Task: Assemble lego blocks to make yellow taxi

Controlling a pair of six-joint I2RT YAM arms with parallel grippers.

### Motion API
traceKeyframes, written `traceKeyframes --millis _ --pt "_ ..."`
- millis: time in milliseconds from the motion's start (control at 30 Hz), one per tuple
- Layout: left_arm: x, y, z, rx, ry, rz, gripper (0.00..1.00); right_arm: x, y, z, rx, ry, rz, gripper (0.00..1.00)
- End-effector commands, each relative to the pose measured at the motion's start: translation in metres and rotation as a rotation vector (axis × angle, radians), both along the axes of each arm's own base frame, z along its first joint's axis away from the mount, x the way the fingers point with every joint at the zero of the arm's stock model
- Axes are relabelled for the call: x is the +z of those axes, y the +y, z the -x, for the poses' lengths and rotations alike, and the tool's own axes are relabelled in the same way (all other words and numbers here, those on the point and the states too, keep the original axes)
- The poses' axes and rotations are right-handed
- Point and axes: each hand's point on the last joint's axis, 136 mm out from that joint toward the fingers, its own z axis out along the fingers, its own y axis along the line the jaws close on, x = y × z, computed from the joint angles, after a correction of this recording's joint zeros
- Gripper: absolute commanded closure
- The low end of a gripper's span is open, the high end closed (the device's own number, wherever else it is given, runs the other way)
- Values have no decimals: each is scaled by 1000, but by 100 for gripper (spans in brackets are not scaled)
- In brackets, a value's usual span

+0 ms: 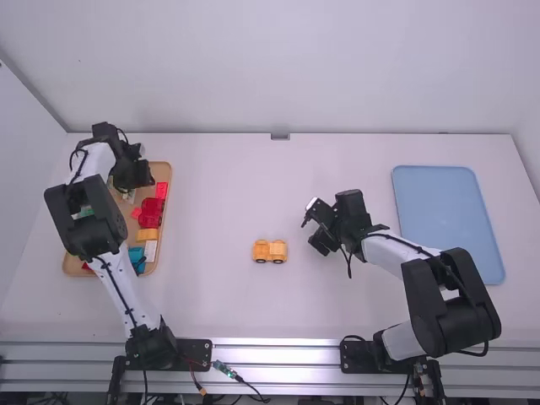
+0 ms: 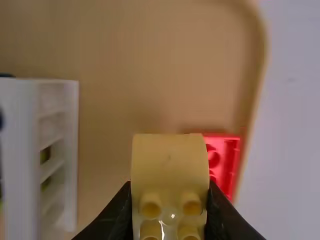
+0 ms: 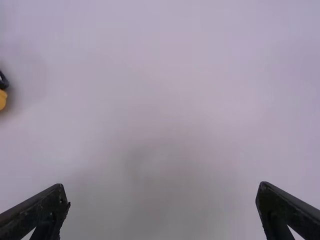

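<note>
Left wrist view: yellow block (image 2: 170,162) between fingers (image 2: 118,216)

Blue tray (image 1: 434,202) flat on table (image 1: 211,211), right side. Metal rail (image 1: 278,356) along near edge. White wall (image 1: 278,67) beyond far edge.

The counter (image 1: 228,194) is white; one tray (image 1: 167,179) is tan-orange, the other plate-like tray (image 1: 439,211) plain light blue. The toy car (image 1: 268,250) is yellow-orange with dark wheels (image 1: 261,261). The held block (image 2: 170,160) is solid yellow, the small block (image 2: 227,165) bright red, the ridged block (image 2: 57,100) white, another block (image 1: 136,255) teal. The left end effector (image 1: 145,179) and right end effector (image 1: 310,231) are black.
</note>
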Motion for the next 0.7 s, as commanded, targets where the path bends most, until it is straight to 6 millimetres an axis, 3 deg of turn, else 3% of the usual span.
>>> traceKeyframes --millis 0,167,267,467,567,667 --pt "50 -27 -6 -51 -105 -19 98 8 1 -2 -18 -16 -21 1" --pt "74 -75 0 -141 -222 -53 98 11 6 -3 -2 -23 -47 1" --pt "76 -108 22 -216 -233 -56 98 12 9 -3 9 -26 -62 1" --pt "41 -182 92 -343 -60 5 98 22 11 -15 -41 -59 -118 1" --pt "16 -204 124 -310 65 -35 98 27 7 -22 -91 -68 -152 1" --pt "-1 -222 142 -289 119 -97 98 30 1 -28 -157 -61 -190 1"
